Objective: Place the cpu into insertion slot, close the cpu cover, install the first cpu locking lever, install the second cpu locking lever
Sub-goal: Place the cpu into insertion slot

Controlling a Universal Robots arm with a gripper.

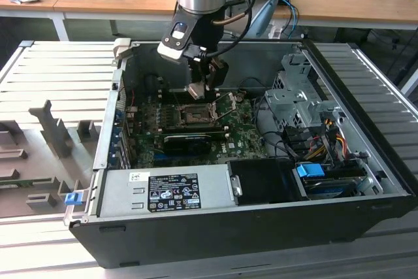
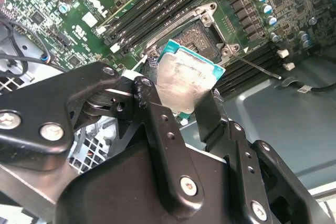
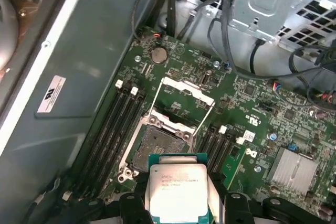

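Observation:
My gripper (image 1: 198, 91) hangs inside the open computer case, shut on the cpu (image 1: 194, 89), a pale silver square with a teal edge. In both wrist views the cpu (image 2: 185, 80) (image 3: 176, 190) sits between the two black fingers (image 2: 155, 108), held by opposite edges a short way above the motherboard. The insertion slot (image 3: 160, 148) (image 2: 202, 35) lies open just beyond the chip, with bare dark contacts inside its metal rim. The cpu cover (image 3: 182, 102) is flipped up and back from the slot. A thin locking lever (image 2: 257, 66) sticks out beside the socket.
Memory slots (image 3: 113, 124) flank the socket on the green motherboard (image 1: 245, 138). A long black expansion card (image 1: 189, 140) lies in front of the socket, then the power supply (image 1: 163, 191). A drive cage (image 1: 294, 96) and cables (image 1: 326, 142) fill the exterior view's right.

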